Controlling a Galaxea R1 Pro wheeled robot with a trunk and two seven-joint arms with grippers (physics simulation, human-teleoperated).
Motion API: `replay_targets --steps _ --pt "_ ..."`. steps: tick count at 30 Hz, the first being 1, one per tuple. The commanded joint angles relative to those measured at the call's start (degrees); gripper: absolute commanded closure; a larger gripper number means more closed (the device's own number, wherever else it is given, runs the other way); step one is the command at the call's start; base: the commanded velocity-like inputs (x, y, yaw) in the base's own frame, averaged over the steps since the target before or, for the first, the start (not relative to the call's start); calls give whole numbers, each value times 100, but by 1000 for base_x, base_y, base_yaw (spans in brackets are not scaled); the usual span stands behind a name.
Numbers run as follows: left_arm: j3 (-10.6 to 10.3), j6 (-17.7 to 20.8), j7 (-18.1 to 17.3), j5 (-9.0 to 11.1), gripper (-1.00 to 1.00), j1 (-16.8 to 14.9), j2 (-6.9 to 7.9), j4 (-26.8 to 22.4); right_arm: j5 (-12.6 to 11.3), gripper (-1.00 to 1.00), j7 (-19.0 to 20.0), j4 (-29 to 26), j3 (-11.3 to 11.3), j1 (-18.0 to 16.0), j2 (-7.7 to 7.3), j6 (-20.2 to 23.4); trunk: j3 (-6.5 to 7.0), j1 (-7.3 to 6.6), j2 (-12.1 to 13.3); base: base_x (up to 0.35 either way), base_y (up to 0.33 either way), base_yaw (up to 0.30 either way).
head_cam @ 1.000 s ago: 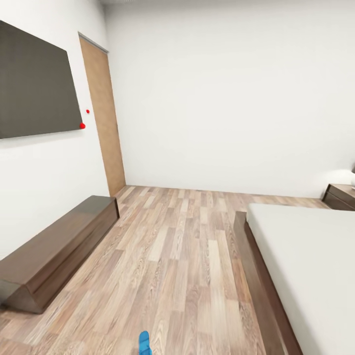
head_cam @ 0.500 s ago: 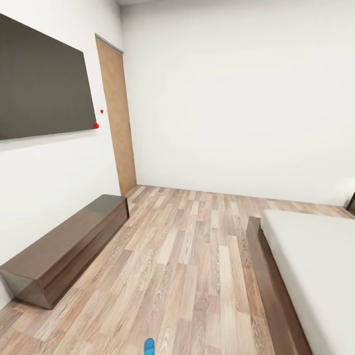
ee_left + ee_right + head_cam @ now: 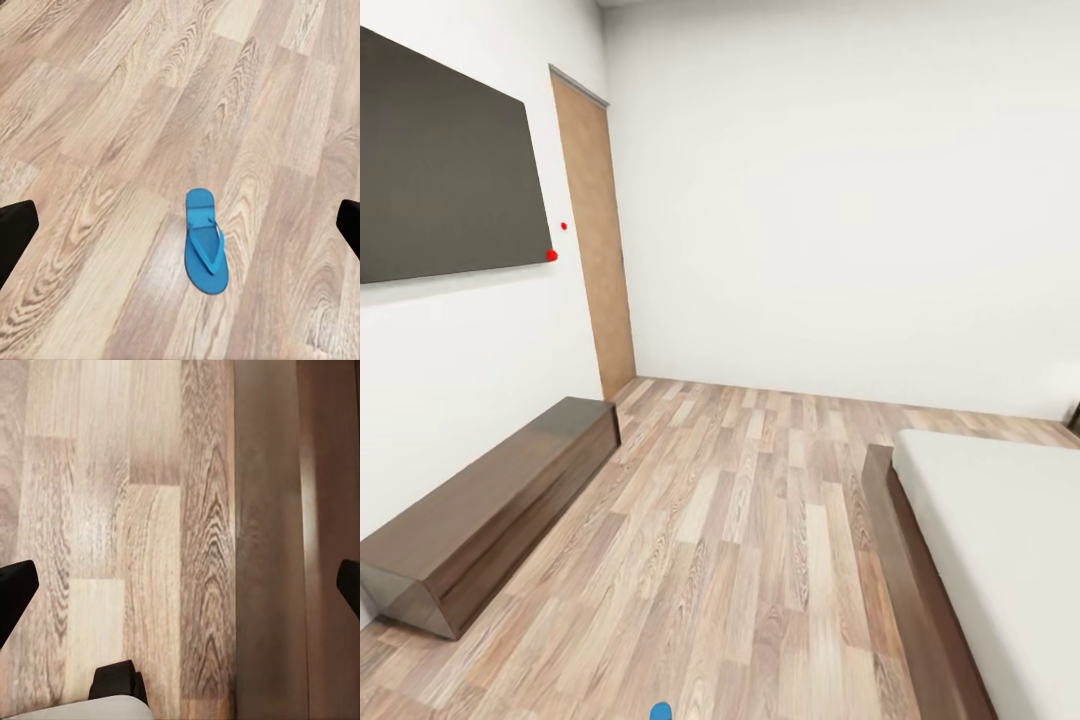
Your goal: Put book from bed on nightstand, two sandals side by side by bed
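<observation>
Left gripper (image 3: pixel 180 225) spread wide, holding nothing; blue sandal (image 3: pixel 205 241) flat on floor (image 3: pixel 90 112) between fingers, below.

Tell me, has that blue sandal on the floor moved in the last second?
Cannot tell. The sandal slid toward the picture's bottom edge, but the cabinet and door shifted too, so the camera moved.

One blue sandal (image 3: pixel 205 241) lies flat, strap up, on plank floor – pale-mattressed bed (image 3: pixel 1000 540) to the right

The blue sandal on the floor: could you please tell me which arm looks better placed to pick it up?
Left, probably: the blue sandal lies between its open gripper fingers' line of sight.
</observation>
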Motion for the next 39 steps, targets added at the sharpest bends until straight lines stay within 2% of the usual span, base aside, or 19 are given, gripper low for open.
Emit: replay_targets --steps 1,8,17,34,39 --pt "8 -15 -9 33 -100 -3 -4 3 0 -100 6 2 -12 -2 2 -17 -5 0 -3 57 -44 0" --pt "8 -15 -9 25 -100 -3 -5 3 0 -100 5 2 -13 -2 2 -17 -5 0 -3 127 -156 0" --pt "7 -15 -9 27 -100 -3 -5 3 2 -100 6 2 -13 -2 2 -17 -5 0 -3 15 -19 19" --pt "6 -15 -9 24 -100 -3 -5 3 3 -100 9 2 -16 -2 2 -17 -5 0 -3 0 0 272" --pt "10 -15 -9 26 -100 -3 0 3 21 -100 35 -3 -16 -2 -4 -17 -5 0 -3 0 0 87"
